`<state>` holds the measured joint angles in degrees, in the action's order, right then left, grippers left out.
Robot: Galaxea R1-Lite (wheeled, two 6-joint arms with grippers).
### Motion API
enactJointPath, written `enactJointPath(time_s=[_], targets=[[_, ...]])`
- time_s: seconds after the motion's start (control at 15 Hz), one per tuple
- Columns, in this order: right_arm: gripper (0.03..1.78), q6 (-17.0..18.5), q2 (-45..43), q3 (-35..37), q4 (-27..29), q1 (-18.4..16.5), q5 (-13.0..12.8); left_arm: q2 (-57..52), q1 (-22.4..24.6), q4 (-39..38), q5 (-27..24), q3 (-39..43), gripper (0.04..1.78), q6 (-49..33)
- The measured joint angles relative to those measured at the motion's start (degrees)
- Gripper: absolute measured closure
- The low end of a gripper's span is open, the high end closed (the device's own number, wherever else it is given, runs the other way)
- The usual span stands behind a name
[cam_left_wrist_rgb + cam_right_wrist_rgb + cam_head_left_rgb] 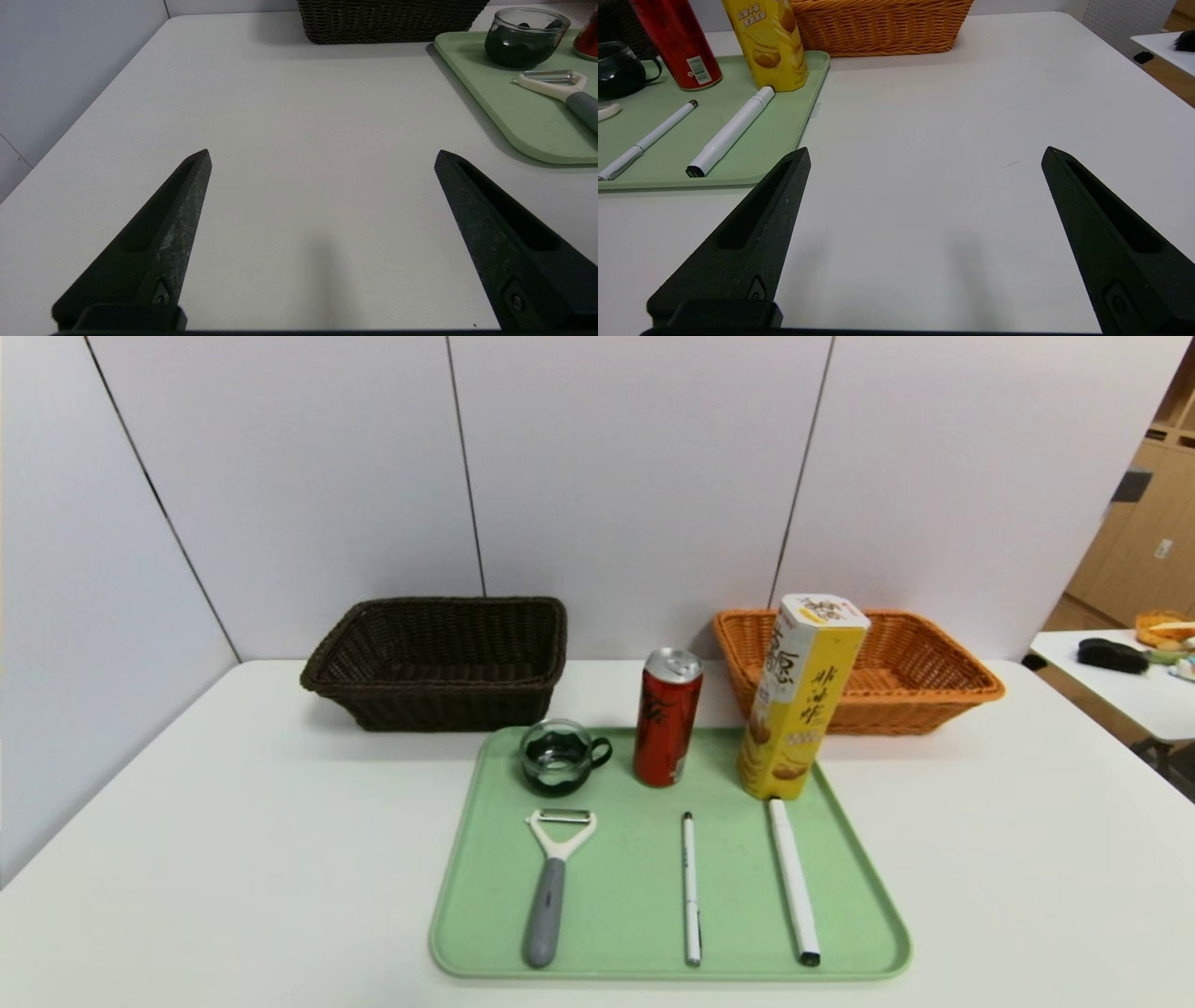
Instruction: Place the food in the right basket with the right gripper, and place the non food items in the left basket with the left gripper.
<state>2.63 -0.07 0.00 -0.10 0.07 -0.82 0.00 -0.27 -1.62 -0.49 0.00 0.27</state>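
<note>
Head view: my arms are out of shot here, green tray [644, 933] sits mid-counter toward the near edge on the white counter [187, 859]. Back row on the tray: dark glass cup [557, 758], red can [667, 717], yellow snack box [799, 698], all upright. Front row lying flat: peeler [553, 882], thin white pen [690, 887], thicker marker [794, 892], its black tip toward the near edge and its other end just beside the box base. Dark brown basket [439, 661] sits at the far edge, left of the tray; orange basket [873, 672] at the far edge, right of the tray, partly behind the snack box. Nothing visible inside either basket from what I can see. Left wrist view: my left gripper [322, 154] hangs over bare counter on the tray's left side, fingers [177, 219] wide apart, holding nothing; cup and peeler head show on the tray beyond. Right wrist view: my right gripper [924, 154] is over bare counter on the tray's right side, fingers [761, 224] spread apart, holding nothing; marker, pen, can, box and orange basket are visible beyond.
</note>
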Motion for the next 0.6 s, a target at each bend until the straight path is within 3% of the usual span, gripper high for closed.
enactJointPath(time_s=[0.6], targets=[[0.10,-0.3,0.0,0.0,0.3,0.0,0.0,0.0,0.0,-0.1,1.1,0.0,0.13,-1.5]])
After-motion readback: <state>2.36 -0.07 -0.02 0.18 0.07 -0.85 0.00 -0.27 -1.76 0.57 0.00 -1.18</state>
